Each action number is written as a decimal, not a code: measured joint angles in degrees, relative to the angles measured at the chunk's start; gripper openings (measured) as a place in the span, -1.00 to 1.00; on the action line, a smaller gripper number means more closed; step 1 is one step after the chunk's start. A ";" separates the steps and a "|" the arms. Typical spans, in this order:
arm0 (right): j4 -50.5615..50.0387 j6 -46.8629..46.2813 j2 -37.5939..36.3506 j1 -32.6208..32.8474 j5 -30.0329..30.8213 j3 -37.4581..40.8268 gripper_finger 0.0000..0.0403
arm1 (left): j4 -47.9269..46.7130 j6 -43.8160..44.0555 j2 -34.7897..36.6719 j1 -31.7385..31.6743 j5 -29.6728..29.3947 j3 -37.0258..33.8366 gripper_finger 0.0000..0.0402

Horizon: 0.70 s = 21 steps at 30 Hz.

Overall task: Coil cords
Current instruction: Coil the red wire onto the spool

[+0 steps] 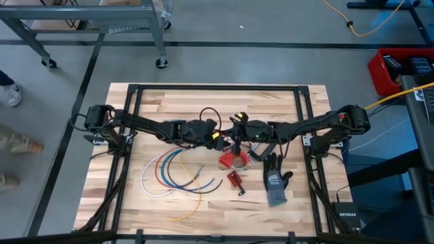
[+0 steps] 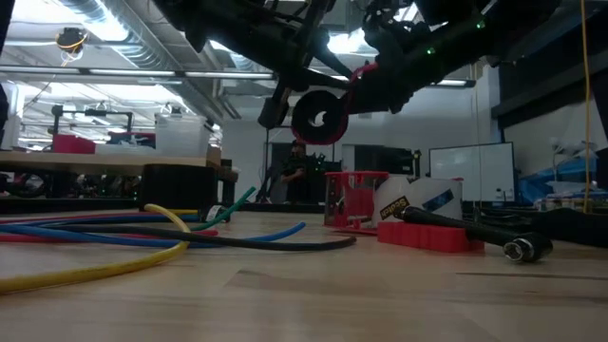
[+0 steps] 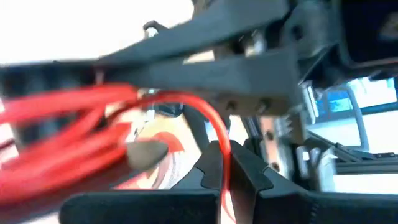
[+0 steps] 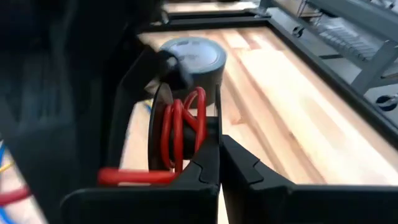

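Note:
The red cord is wound into a small coil (image 2: 318, 116) that hangs in the air above the table's middle; it also shows in the high view (image 1: 224, 160). My right gripper (image 4: 219, 140) is shut on the rim of the black spool that the coil is wound on. My left gripper (image 3: 222, 163) is shut on a single red strand that runs off the coil (image 3: 62, 127). Both grippers meet over the table's centre (image 1: 232, 139). White, blue, red, green and yellow cords (image 1: 178, 173) lie loose in curves on the table at the near left. My left gripper pinches one strand of the red cord (image 3: 221, 146) between its two fingers, lying across it. The strand arches up from the fingers toward the coil, clear of the table. My right gripper pinches the black spool's thin side disc between its two fingers, at the disc's edge. The coil stands on edge beyond the fingertips, lifted clear of the table. A loose red end (image 4: 134, 176) sticks out beside the fingers.
A grey tape roll (image 4: 189, 59) lies on the table under the grippers (image 1: 239, 161). A small red basket (image 1: 234, 179) and a grey-black glove (image 1: 274, 179) lie near right of centre. Black frame rails (image 1: 217, 88) border the wooden table.

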<state>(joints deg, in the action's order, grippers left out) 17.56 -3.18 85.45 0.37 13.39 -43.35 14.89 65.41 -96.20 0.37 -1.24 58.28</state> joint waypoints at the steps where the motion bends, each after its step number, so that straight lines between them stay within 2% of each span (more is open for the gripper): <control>1: -0.56 0.00 0.00 0.03 -0.25 0.00 -1.00 | 0.40 -0.61 0.08 -0.08 -0.03 0.00 -1.00; 10: -3.25 0.00 -0.01 0.00 -5.37 0.00 -1.00 | -2.42 -4.34 2.94 -0.17 0.00 0.00 -1.00; 21: -4.60 0.02 -3.14 -0.01 -13.19 0.00 -1.00 | -15.83 -8.79 10.07 -0.20 0.01 0.00 -1.00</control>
<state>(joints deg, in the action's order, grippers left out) 12.95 -3.16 82.31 0.36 0.20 -43.35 -0.94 56.61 -86.12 0.16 -1.23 58.28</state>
